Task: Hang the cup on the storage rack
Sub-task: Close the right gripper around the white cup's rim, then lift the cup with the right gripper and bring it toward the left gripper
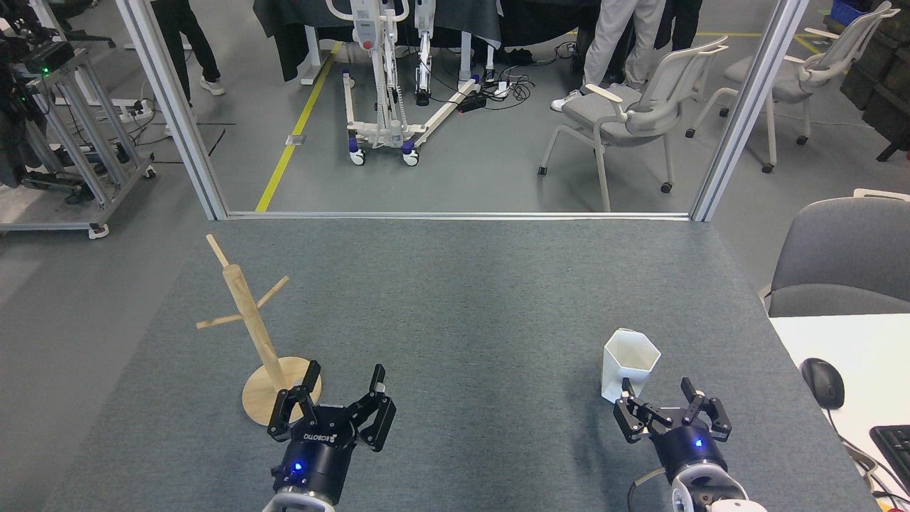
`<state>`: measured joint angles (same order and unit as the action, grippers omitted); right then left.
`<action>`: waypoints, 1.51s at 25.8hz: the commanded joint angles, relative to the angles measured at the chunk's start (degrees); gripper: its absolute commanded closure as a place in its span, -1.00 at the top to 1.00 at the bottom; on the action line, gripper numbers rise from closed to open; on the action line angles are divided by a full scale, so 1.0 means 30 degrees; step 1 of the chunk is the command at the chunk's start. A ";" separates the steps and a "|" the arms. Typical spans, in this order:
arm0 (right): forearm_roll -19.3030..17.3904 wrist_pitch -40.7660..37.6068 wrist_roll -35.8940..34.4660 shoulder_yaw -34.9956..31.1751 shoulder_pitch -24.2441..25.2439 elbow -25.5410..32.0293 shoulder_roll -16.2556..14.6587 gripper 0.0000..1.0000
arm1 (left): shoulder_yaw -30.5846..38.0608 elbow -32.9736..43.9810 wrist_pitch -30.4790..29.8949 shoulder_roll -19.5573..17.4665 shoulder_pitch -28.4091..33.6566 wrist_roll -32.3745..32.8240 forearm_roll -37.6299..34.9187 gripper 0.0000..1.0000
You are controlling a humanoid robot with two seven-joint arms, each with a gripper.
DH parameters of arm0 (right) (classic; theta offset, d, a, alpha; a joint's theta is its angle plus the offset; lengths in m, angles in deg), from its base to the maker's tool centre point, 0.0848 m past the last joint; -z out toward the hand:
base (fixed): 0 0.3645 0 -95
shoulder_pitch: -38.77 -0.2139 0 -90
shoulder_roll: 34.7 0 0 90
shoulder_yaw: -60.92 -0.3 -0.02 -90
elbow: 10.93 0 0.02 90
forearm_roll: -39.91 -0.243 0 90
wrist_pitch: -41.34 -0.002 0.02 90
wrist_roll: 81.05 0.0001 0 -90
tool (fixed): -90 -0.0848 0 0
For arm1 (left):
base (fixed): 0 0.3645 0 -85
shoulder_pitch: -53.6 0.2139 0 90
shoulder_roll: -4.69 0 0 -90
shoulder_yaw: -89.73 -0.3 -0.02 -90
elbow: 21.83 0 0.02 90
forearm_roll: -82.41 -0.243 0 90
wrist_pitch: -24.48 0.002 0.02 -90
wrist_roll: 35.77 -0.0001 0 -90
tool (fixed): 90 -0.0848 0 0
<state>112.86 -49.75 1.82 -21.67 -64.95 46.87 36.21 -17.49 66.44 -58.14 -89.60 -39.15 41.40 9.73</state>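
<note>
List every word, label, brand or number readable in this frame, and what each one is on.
"ROBOTIQ", white print, upside down in this view, on the black body of the left gripper.
The right gripper shows no print that can be read.
The cup and the storage rack show no text.

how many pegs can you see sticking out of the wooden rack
3 on the storage rack: one angling up at the top of the post, one pointing left, one pointing up-right. Any peg behind the post would be hidden from this view.
</note>
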 commanded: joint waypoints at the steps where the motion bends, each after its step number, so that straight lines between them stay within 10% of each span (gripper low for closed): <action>1: 0.0001 -0.0020 -0.0024 0.0196 -0.0058 -0.0108 0.0065 0.99 | 0.0000 -0.0007 0.0003 -0.0061 -0.0078 0.0000 -0.0001 0.99; 26: -0.0058 -0.0020 0.0005 0.1719 -0.4189 -0.4883 0.0768 0.98 | 0.0000 -0.0388 0.0032 -0.0032 -0.0107 -0.0556 -0.0030 0.99; 39: -0.0087 -0.2012 0.0035 0.1661 -0.4804 -0.4004 0.0387 -0.53 | -0.0206 -0.0710 -0.1697 0.0144 -0.0576 -0.0351 0.0028 0.99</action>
<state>112.63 -52.60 1.88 -16.56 -79.20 32.45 37.82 -17.92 64.65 -60.81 -89.17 -40.50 39.83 9.76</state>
